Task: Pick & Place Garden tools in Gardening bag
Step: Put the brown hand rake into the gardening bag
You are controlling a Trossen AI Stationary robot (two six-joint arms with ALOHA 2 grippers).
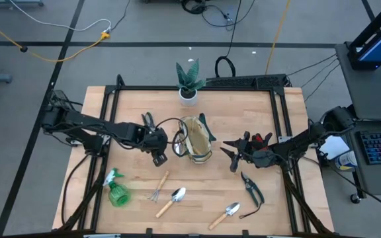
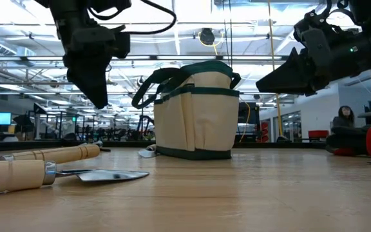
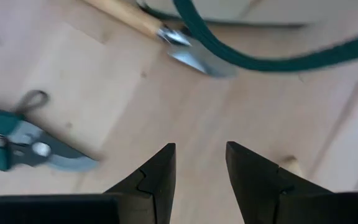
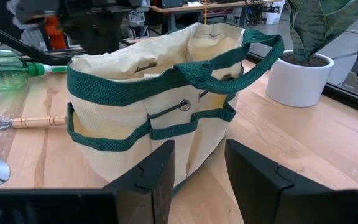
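The beige gardening bag [image 1: 194, 139] with green trim stands upright on its base mid-table, top open. Just left of it my left gripper [image 1: 160, 157] hangs open above the table, pointing steeply down [image 3: 201, 177] at bare wood. In its wrist view, teal-handled pruners [image 3: 17, 144] and a wooden-handled silver tool [image 3: 166, 32] lie flat below, by the bag's strap [image 3: 266, 59]. My right gripper [image 1: 229, 153] is open, level, and faces the bag's side [image 4: 197, 174]. A green spray bottle [image 1: 116, 190], fork [image 1: 159, 188], two trowels [image 1: 172, 201] [image 1: 225, 215] and dark pruners [image 1: 251, 188] lie near the front edge.
A green plant in a white pot [image 1: 189, 84] stands at the far edge behind the bag. A red object [image 1: 262, 139] shows beside the right arm. Bare wood lies between the bag and the row of tools at the front.
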